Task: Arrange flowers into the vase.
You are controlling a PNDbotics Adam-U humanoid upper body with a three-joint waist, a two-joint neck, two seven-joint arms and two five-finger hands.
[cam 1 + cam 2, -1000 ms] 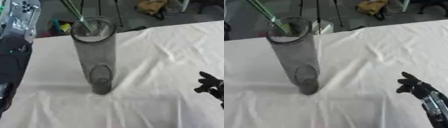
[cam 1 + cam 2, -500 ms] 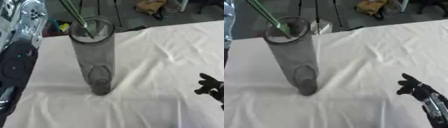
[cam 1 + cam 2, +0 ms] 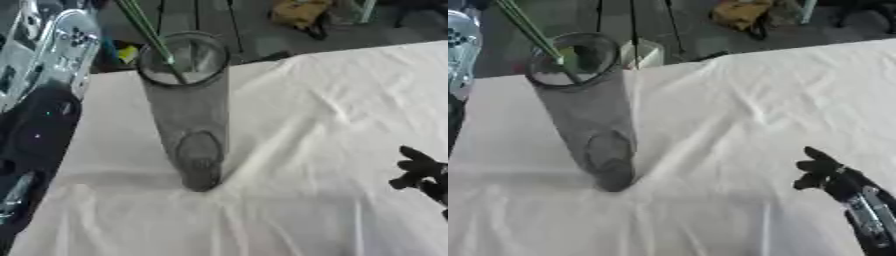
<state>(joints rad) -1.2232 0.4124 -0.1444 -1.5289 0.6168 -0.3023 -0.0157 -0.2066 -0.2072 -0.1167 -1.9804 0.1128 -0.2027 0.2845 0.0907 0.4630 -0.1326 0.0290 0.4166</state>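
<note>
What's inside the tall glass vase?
A green flower stem pokes down through the mouth of the vase. Its top runs out of view, so no blossom shows. The grey glass hides anything near the bottom.

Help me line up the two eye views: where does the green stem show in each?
Left eye view: the green stem enters the vase mouth, upper left of centre.
Right eye view: it sits nearer the top left corner.
Shared landmark: the right hand, lower right.

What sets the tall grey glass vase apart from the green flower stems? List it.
The tall grey glass vase is wide and see-through; the green flower stems are thin and solid-coloured. The vase stands on the white tablecloth; the stems lean into its mouth and stick out above the rim. Both sit at the table's left.
</note>
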